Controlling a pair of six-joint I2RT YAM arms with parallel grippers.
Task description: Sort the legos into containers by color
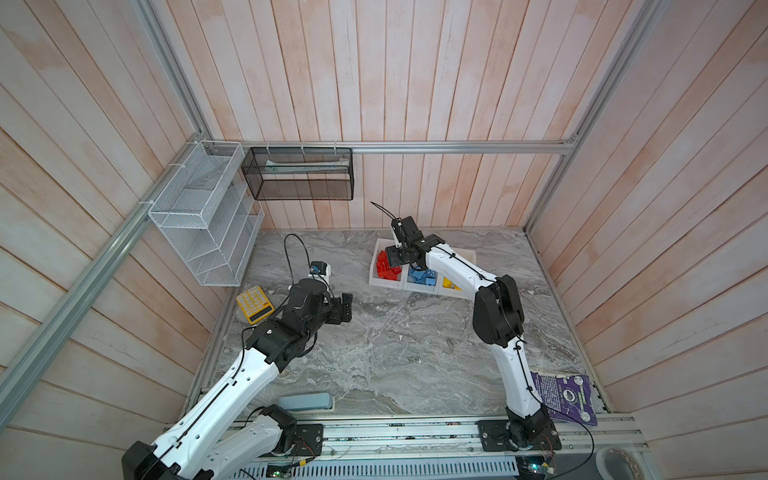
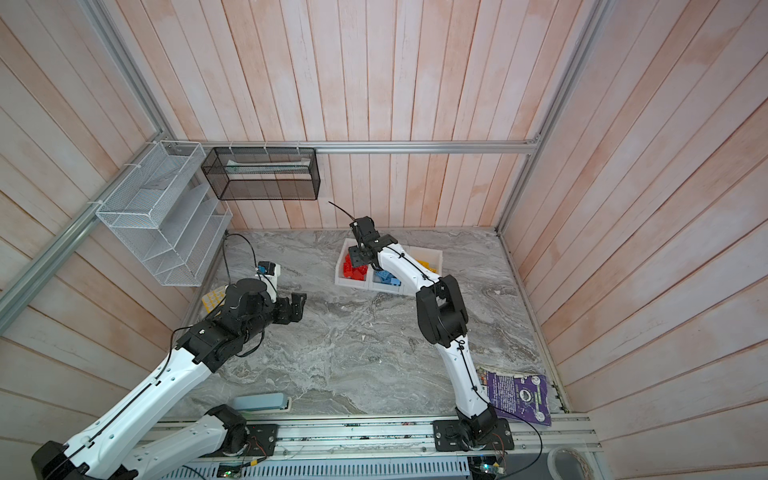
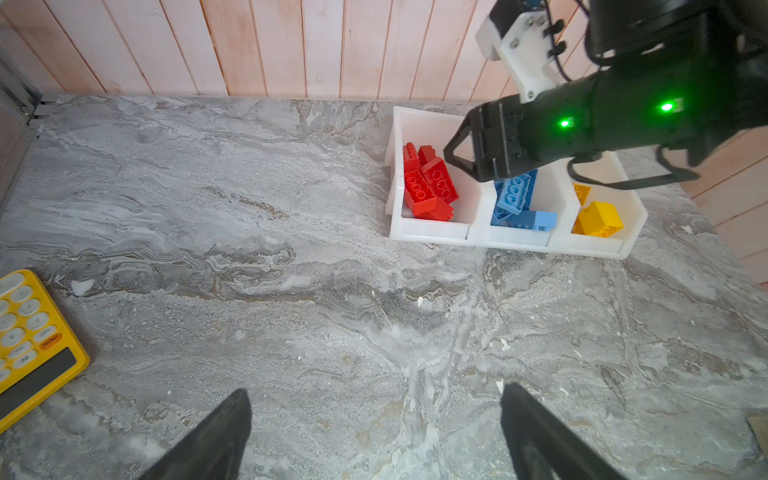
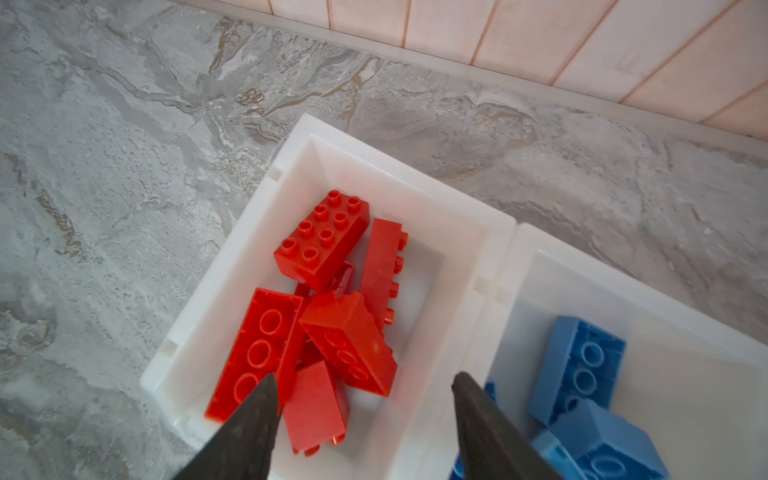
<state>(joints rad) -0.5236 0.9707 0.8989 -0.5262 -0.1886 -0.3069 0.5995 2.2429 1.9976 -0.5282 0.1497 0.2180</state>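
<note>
i've got the right gripper (image 4: 365, 376) hanging directly over the containers (image 4: 299, 141), above the bin at the left end of the row as both top views show it. its jaws are released: the two dark fingers stand apart with nothing caught between them. beneath them the red legos (image 4: 332, 307) lie piled loose in that bin. some are studs up, some show their hollow undersides, and one lies on its side with its studs turned toward the middle bin. the blue legos (image 4: 582, 365) sit in that middle bin, right next door. through the left wrist view i can see the yellow legos (image 3: 598, 218) in the third bin, at the opposite end of the containers from the red ones. the right arm hides part of the blue and yellow bins, so i cannot tell everything that lies in them.

the left gripper (image 3: 376, 390) is well apart from the containers, above the bare marble table (image 3: 291, 270) on the red-bin side. its jaws are spread wide and hold nothing. the yellow calculator (image 3: 29, 340) lies flat on the table on that same side, farther from the containers than the left gripper.
</note>
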